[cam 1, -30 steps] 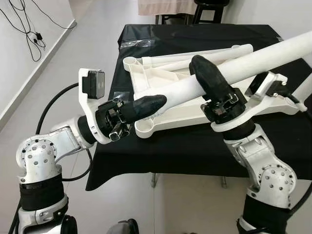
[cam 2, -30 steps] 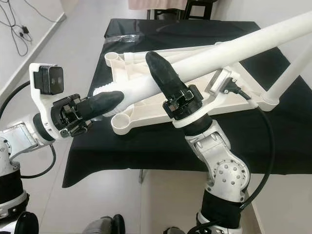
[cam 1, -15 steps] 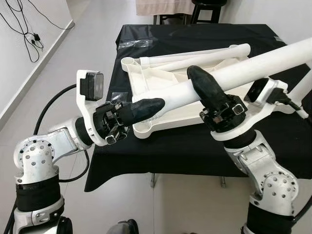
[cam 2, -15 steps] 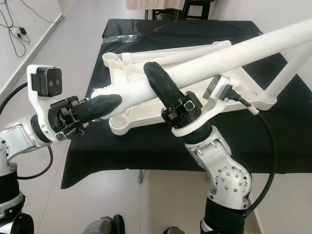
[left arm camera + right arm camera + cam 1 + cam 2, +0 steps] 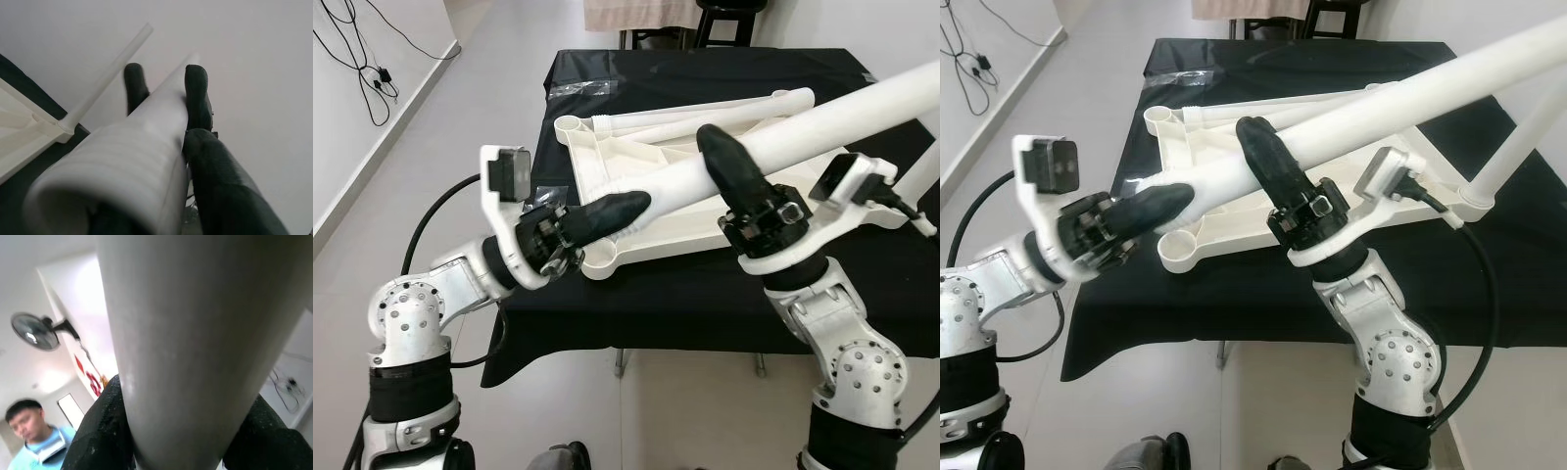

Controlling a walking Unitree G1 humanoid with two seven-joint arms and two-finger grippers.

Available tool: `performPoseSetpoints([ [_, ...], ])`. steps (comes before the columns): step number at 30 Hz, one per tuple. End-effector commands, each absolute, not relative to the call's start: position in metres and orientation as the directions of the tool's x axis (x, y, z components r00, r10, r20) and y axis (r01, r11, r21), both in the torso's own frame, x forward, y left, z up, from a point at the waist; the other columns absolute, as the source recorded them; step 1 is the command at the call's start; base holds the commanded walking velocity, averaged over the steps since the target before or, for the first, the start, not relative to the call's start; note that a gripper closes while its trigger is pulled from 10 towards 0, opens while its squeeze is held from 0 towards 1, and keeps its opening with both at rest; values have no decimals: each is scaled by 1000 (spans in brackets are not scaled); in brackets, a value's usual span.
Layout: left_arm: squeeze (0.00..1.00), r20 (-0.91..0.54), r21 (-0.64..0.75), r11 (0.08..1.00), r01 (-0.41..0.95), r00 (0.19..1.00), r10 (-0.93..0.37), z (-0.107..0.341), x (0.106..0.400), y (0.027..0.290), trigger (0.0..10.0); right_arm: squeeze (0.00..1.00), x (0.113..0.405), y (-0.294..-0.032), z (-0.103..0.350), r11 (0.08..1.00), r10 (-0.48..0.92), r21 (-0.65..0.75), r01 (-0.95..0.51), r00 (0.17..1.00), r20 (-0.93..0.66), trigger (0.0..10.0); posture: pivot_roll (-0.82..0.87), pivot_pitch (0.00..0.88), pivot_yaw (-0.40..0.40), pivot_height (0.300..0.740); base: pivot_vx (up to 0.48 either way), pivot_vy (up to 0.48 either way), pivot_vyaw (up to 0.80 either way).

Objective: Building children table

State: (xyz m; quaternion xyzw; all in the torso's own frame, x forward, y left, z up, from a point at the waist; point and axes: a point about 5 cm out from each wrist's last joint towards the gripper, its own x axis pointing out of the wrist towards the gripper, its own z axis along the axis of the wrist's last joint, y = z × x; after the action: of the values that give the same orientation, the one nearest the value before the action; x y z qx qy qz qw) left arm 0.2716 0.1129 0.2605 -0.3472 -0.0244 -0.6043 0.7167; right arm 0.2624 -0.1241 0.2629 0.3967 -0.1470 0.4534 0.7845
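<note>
Tabletop [image 5: 636,186], white plastic and upside down, lying on a table draped in black cloth [image 5: 636,304], across its middle. Socket [image 5: 572,125] at the far left corner. Already fitted and standing up at the tabletop's far right: one thin leg [image 5: 1508,162].

Table leg [image 5: 822,122], a thick white tube, slanting above the tabletop from low left to high right, held off the surface by both grippers.

Right gripper [image 5: 729,168] clamped on the tube about midway, fingers spread just to the tube's width, one black finger [image 5: 1268,162] lying over the top. Seen along that wrist: tube pressed between both pads [image 5: 98,440], plus a wall fan [image 5: 32,330] and a person in a light blue top behind, neither of which appears from the head.

Left gripper [image 5: 612,212] closed on the leg's ribbed lower end, just above the tabletop's near left corner, fingers parted only by the tube. Seen along that wrist: the hollow ribbed end [image 5: 122,166] flanked by a left finger [image 5: 220,186], and further up the tube the two right fingers gripping either side, with the fitted thin leg beyond.
</note>
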Motion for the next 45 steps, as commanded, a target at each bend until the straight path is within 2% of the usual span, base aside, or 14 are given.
performPoseSetpoints([
  [1,1000,473,-453,31,891,270,-839,265,272,112,10000,0,265,-122,264,288,595,489,-823,554,582,0,-38,122,-21,740,0,0,0],
  [5,1000,461,-454,92,886,322,-827,265,274,120,10000,0,285,-141,266,397,452,544,-739,673,585,0,-35,114,-17,740,0,0,0],
  [11,1000,427,-455,106,884,321,-846,259,261,138,10000,0,301,-165,268,490,313,587,-645,758,572,0,-34,110,-13,740,0,0,0],
  [23,1000,335,-502,204,841,406,-850,237,238,171,10000,0,313,-190,269,550,192,618,-561,806,560,0,-29,104,-16,740,0,0,0],
  [24,1000,290,-499,286,818,469,-834,232,237,178,10000,0,317,-194,265,598,168,616,-513,832,529,0,-26,103,-16,740,0,0,0],
  [26,1000,290,-499,286,818,469,-834,232,237,178,10000,0,317,-194,265,598,168,616,-513,832,529,0,-26,103,-16,740,0,0,0],
  [27,1000,279,-498,308,811,486,-828,230,237,180,10000,0,318,-195,263,611,162,614,-499,838,521,10000,-26,103,-16,740,0,0,0],
  [28,1000,279,-498,308,811,486,-828,230,237,180,10000,0,318,-195,263,611,162,614,-499,838,521,10000,-26,103,-16,740,0,0,0],
  [29,0,263,-504,437,745,614,-744,228,249,184,10000,0,321,-195,255,680,160,582,-446,865,475,10000,-14,95,-22,740,0,0,0],
  [30,0,234,-487,565,666,722,-651,227,260,185,10000,0,323,-191,247,750,174,525,-402,886,430,10000,-15,94,-22,740,0,0,0],
  [32,0,234,-487,565,666,722,-651,227,260,185,10000,0,323,-191,247,750,174,525,-402,886,430,10000,-15,94,-22,740,0,0,0],
  [37,0,152,-423,794,437,898,-413,224,276,189,10000,0,322,-180,229,848,226,389,-361,909,351,10000,-11,91,-22,740,0,0,0],
  [40,0,67,-294,897,329,944,-324,217,275,184,10000,0,320,-178,221,889,226,322,-327,923,312,10000,-10,87,-19,740,0,0,0],
  [45,0,52,-175,946,273,962,-268,217,269,178,10000,0,320,-177,216,917,214,268,-296,931,296,10000,-7,80,-18,740,0,0,0],
])
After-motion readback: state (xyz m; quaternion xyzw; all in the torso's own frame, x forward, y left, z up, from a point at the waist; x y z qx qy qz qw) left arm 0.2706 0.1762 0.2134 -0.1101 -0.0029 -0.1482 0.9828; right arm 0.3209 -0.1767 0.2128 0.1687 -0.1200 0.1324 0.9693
